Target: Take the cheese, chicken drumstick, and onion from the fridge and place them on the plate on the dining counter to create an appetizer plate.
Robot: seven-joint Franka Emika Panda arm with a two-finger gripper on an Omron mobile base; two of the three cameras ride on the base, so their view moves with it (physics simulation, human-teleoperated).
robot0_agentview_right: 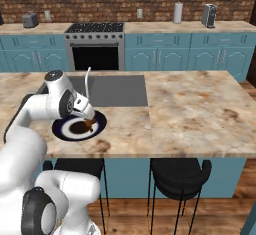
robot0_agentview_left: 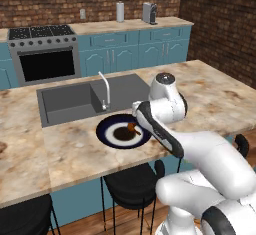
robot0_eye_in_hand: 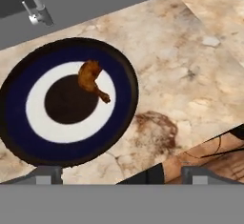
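Now, jaws wide, empty, above chicken drumstick (robot0_eye_in_hand: 92,79)

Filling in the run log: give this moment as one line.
brown-orange chicken drumstick: lying on round dark-blue white-ringed plate | plate: on beige marbled dining counter, beside grey sink | end effector: above plate, empty

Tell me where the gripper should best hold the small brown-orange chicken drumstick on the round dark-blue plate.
Probably the thick meaty end of the small brown-orange chicken drumstick, coming from straight above. It lies flat on the round dark-blue plate, so the jaws could close across its width; the narrow bone end looks too thin.
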